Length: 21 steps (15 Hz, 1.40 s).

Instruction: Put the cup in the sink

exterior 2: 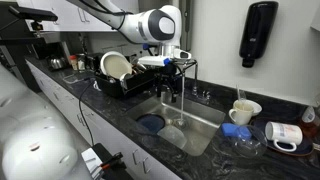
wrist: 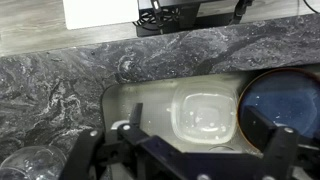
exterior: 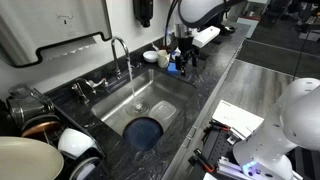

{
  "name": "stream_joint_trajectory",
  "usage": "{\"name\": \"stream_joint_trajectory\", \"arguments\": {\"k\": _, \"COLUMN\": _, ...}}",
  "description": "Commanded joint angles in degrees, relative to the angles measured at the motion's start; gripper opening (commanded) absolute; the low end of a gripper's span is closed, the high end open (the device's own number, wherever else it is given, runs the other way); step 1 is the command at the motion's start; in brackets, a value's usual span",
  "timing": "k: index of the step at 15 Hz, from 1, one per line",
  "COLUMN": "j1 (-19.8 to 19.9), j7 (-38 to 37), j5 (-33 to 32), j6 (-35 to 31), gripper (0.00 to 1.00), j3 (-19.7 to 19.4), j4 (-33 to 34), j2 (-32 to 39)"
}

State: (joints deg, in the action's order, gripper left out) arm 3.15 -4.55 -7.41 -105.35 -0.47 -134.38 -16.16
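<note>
all three views show the hand (wrist: 185,150) spread open over the sink (wrist: 140,100)

**Cams: two opposed exteriors, one wrist pointing down**

In an exterior view, the cam sits high at the dish rack (exterior: 35,103) end and looks down along the counter (exterior: 215,82). The sink (exterior: 170,95) is mid-frame and the arm (exterior: 200,10) is at the far end.

In an exterior view from the opposite end, the cam is lower. The mugs (exterior 2: 286,135) are close in the foreground and the rack is far behind the sink.

Wrist view: close, aimed almost straight down at the basin and the counter's front edge. The gripper (wrist: 185,155) enters from the bottom.

All three share the sink and the blue plate (wrist: 285,105) in it.
</note>
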Motion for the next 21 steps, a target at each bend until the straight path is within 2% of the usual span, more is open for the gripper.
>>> {"name": "stream_joint_trajectory", "arguments": {"k": 1, "j1": -0.2, "j7": -0.1, "j5": 0.0, "j6": 0.1, "gripper": 1.00, "j3": -0.2, "j4": 0.1, "j2": 0.0}}
{"name": "stream_joint_trajectory", "arguments": {"k": 14, "j1": -0.3, "j7": 0.7, "j5": 0.7, "j6": -0.6, "gripper": 1.00, "j3": -0.5, "j4": 0.3, "j2": 0.6}}
{"name": "stream_joint_trajectory", "arguments": {"k": 21, "j1": 0.7, "j7": 2.5, "j5": 9.3, "j6": -14.0, "gripper": 1.00, "j3": -4.2, "j4": 1.7, "j2": 7.8}}
